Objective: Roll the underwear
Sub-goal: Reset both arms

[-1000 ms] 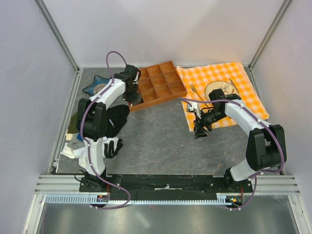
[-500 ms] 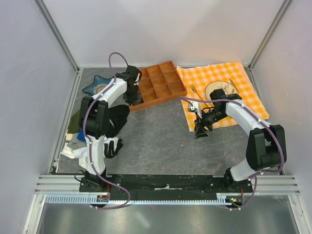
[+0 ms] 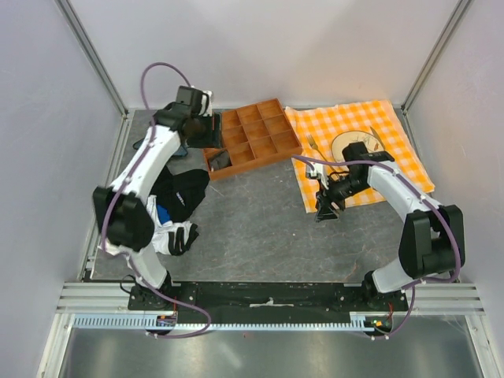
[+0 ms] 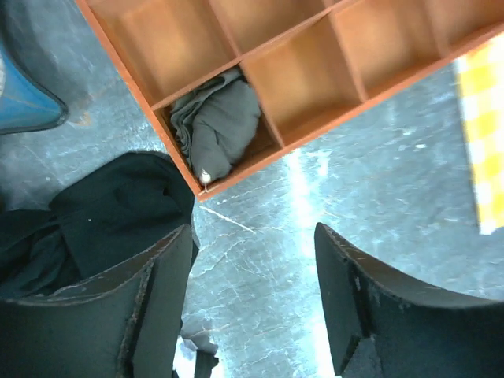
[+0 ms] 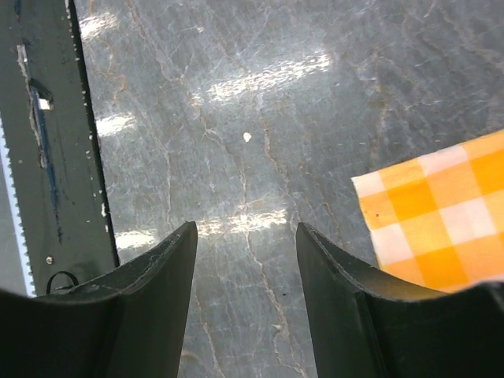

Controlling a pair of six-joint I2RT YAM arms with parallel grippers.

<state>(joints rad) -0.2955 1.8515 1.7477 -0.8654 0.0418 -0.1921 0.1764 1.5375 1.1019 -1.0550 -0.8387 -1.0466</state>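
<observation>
The underwear (image 3: 221, 160) (image 4: 216, 130) is a bunched charcoal-grey wad lying in the front-left compartment of the wooden tray (image 3: 260, 160) (image 4: 236, 63). My left gripper (image 3: 205, 131) (image 4: 252, 236) hangs above the tray's left end, clear of the garment. It is open with only grey table between its fingers. Over the table beside the checked cloth, my right gripper (image 3: 324, 211) (image 5: 246, 228) stands open and empty.
A large black garment (image 3: 185, 193) (image 4: 110, 205) lies just left of the tray's corner, with a white-and-black cloth (image 3: 177, 236) nearer the arm base. A blue star-shaped dish (image 3: 148, 143) (image 4: 24, 94) sits at back left. An orange checked cloth (image 3: 354, 126) (image 5: 433, 213) with a plate (image 3: 353, 146) covers the right.
My left gripper has opened, let go of the underwear in the tray compartment, and risen back and to the left. The right arm has barely moved.
</observation>
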